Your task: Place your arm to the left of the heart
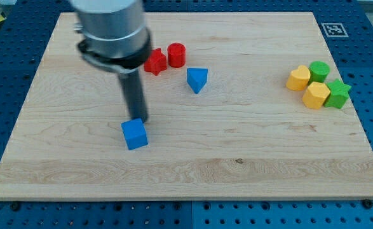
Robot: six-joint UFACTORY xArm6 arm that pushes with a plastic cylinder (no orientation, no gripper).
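My tip (140,121) rests on the board just above the blue cube (135,134), touching or nearly touching its top edge. The yellow heart (298,77) lies far to the view's right, in a cluster with a yellow hexagon (316,95), a green cylinder (319,70) and a green star (338,94). My tip is well to the left of the heart, about two fifths of the board's width away.
A red star (155,62) and a red cylinder (176,55) sit side by side near the top centre, partly behind my arm. A blue triangle (197,79) lies to their lower right. The wooden board (250,159) sits on a blue perforated table.
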